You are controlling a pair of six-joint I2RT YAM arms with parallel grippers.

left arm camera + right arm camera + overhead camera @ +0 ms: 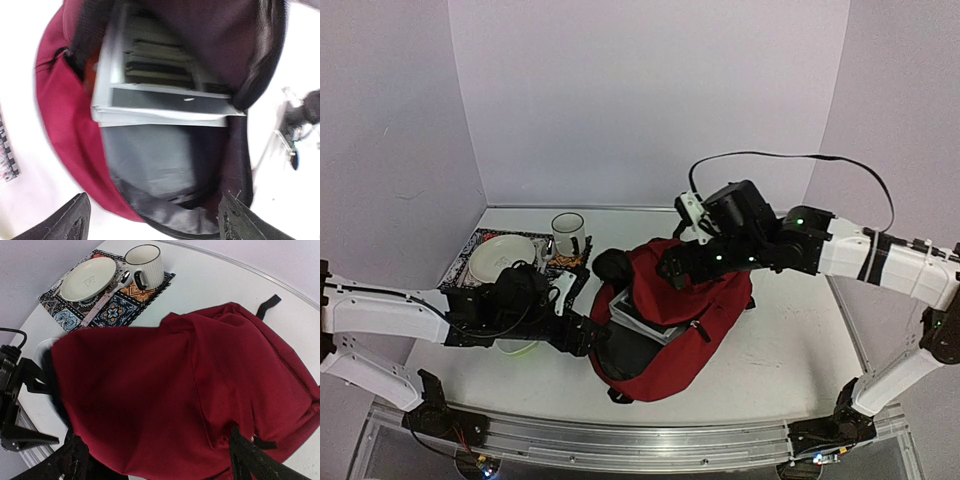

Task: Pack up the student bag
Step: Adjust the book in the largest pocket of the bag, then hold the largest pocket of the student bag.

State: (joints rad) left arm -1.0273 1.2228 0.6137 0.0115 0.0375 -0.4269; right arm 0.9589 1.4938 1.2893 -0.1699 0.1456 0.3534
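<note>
The dark red student bag (705,320) lies on the table in the middle, its mouth open toward the left. A stack of grey and white books (640,318) sits inside the opening; it shows in the left wrist view (165,102) above the bag's grey lining. My left gripper (582,335) is open and empty at the bag's mouth, with its fingers (70,222) wide apart either side of the zipper rim (155,220). My right gripper (672,268) is open over the bag's upper flap (175,390), with red fabric between its spread fingers (247,460).
A patterned placemat (465,255) at the back left holds a pale plate (502,258), a spoon (107,295) and a ribbed white mug (568,235). A green bowl (517,347) sits under my left arm. White walls enclose the table.
</note>
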